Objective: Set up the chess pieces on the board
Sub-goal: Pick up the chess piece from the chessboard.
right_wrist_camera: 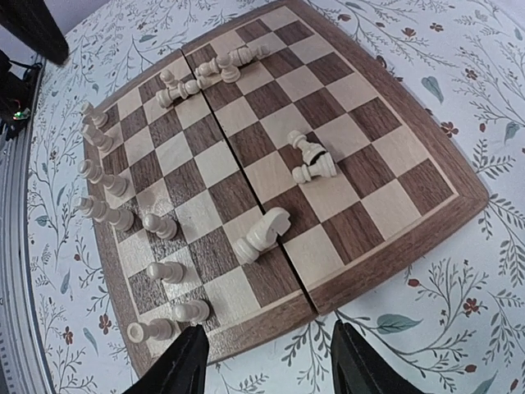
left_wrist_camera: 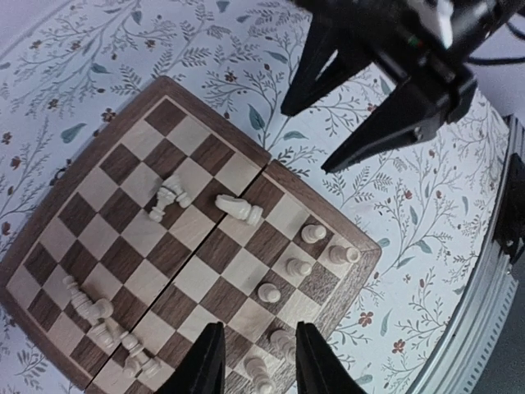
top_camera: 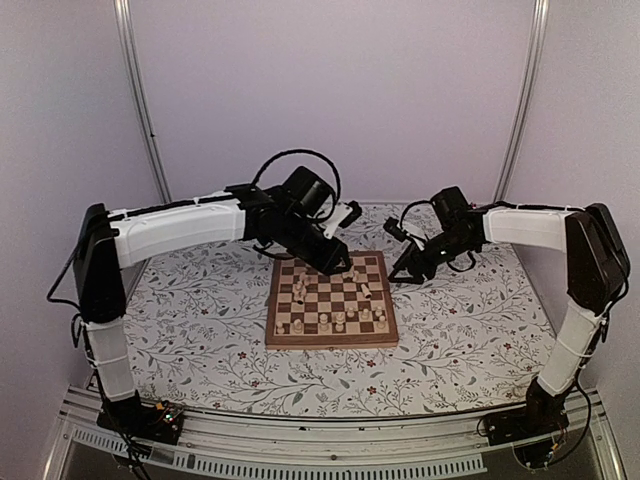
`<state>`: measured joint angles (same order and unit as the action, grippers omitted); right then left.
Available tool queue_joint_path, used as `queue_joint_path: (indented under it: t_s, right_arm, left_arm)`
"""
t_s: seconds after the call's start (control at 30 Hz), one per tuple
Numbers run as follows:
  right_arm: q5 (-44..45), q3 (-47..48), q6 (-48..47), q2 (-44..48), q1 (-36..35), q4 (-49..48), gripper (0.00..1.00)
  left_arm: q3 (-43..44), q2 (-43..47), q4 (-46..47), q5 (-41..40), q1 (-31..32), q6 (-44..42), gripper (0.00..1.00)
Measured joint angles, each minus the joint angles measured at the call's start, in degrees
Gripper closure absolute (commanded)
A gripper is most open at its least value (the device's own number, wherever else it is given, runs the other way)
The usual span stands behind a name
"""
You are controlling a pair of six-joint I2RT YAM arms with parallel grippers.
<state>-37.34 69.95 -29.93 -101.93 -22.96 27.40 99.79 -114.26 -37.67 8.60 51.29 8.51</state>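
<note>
The board (top_camera: pixel 330 340) lies mid-table with pale chess pieces on it. Several pawns (right_wrist_camera: pixel 102 185) stand along one edge. A knight (right_wrist_camera: pixel 262 234) lies on its side near the board's fold, two pieces (right_wrist_camera: pixel 312 162) lie toppled mid-board, and a heap (right_wrist_camera: pixel 205 75) lies at the left side. My left gripper (left_wrist_camera: pixel 258 363) is open above the back part of the board, with nothing between its fingers. My right gripper (right_wrist_camera: pixel 271 365) is open and empty over the table cover, just off the board's edge (right_wrist_camera: pixel 385 205).
A floral table cover (top_camera: pixel 190 320) surrounds the board. My right gripper's black fingers (left_wrist_camera: pixel 369 107) hang above the cover beyond the board in the left wrist view. A metal rail (top_camera: pixel 330 440) runs along the near table edge.
</note>
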Motion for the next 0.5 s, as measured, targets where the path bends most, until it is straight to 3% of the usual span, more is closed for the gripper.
queue_joint_path:
  t_s: [0.23, 0.5]
  right_arm:
    - [6.9, 5.1, 3.0, -6.3, -7.4, -0.4, 0.45]
    - [15.1, 9.5, 5.6, -10.8, -11.1, -0.3, 0.46]
  left_arm:
    - [-14.7, 14.8, 10.4, -3.1, -6.0, 6.2, 0.66]
    - [-20.2, 16.4, 14.0, -4.6, -7.7, 9.6, 0.66]
